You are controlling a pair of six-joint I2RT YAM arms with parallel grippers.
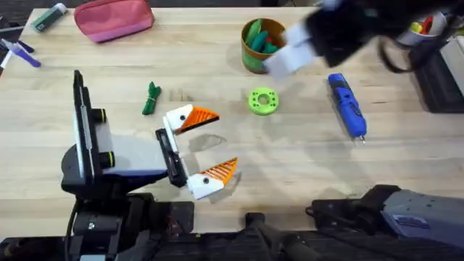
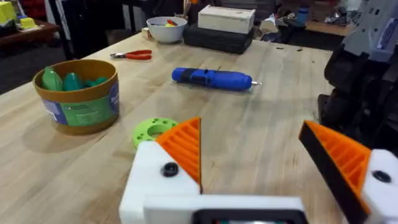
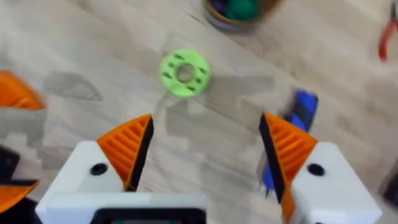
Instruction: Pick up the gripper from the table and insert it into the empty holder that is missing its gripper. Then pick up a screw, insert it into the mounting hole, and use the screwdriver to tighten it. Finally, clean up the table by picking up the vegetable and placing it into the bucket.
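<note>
While both ribbed orange-padded grippers gape empty, the knobbly vegetable (image 1: 151, 98) lies on wood.

The right arm (image 1: 341, 32) is seen blurred overhead, and part of the bucket (image 1: 255, 54) is hidden behind it.

A blue pen-like screwdriver (image 1: 346, 106) lies flat on the worktop at centre right of the overhead frame, its thin silver tip toward the lower edge. A small dark green knobbly vegetable (image 1: 151, 98) lies left of centre, well apart from it. A round gold-brown bucket (image 1: 257, 45) with a green label band stands upright at upper centre, green pieces inside.
</note>
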